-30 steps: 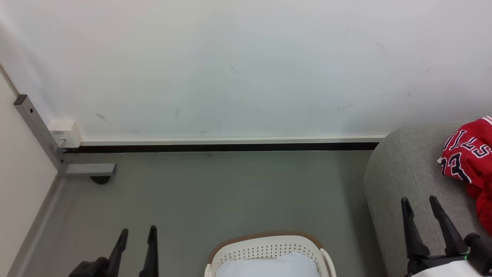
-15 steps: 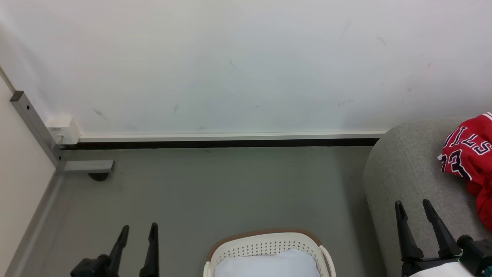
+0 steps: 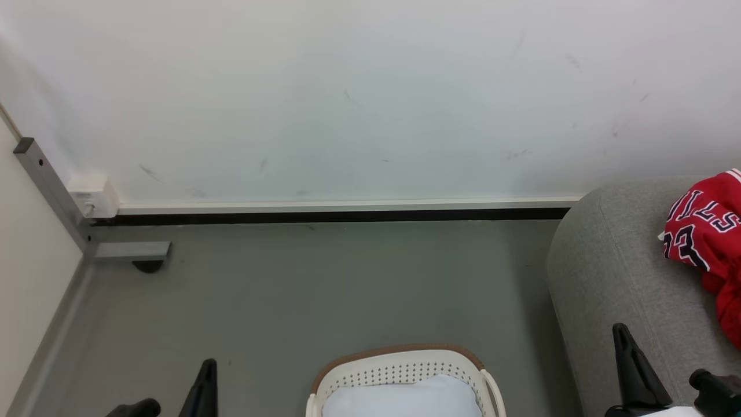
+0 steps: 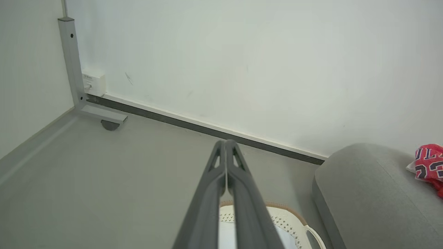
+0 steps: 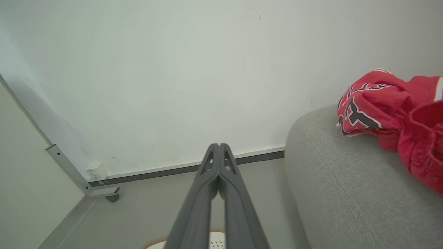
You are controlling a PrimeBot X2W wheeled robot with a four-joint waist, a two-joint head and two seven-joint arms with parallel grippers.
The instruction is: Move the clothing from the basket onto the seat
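Head view: your left gripper (image 3: 208, 365) sits at the bottom left with its fingers pressed together, empty. Your right gripper (image 3: 620, 329) is at the bottom right, showing against the seat (image 3: 608, 255). The clothing (image 3: 703, 231) lies bunched on the seat at the right edge, and the heap runs down that edge with its lettering tilted. The basket (image 3: 399, 353) at bottom centre holds a white pad (image 3: 405, 399).

Left wrist view: the fingers meet tip to tip, and the clothing is at the far right.

Right wrist view: the fingers are closed on nothing. The clothing is at the upper right, its lettered end toward centre, and it slants down to the right.
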